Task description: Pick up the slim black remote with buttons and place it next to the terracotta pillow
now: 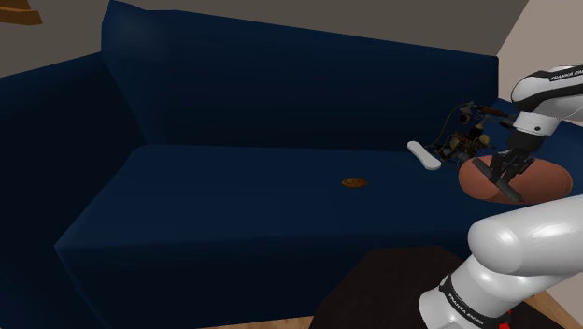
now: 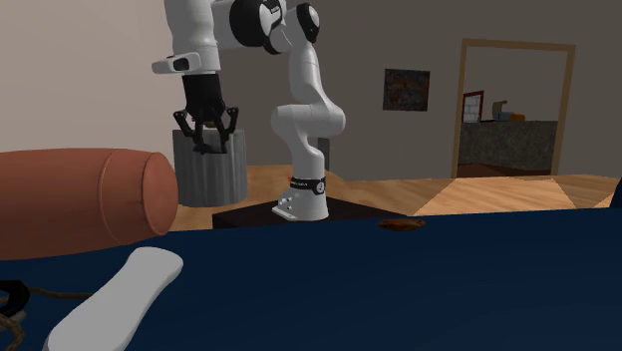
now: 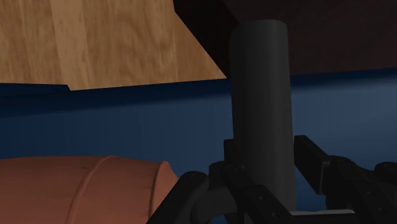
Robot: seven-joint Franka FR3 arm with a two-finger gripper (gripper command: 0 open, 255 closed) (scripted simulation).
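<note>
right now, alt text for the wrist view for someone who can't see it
The black gripper is shut on a slim black remote that sticks out ahead of it. Behind it lies a dark blue sofa seat with a terracotta pillow beside the gripper, and wooden floor beyond.

Gripped black remote (image 3: 261, 95) near terracotta pillow (image 2: 80, 204)

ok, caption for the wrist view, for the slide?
Wrist view: black two-finger gripper clasping a slim black remote over a dark blue sofa seat, near a terracotta cylindrical pillow.
</note>
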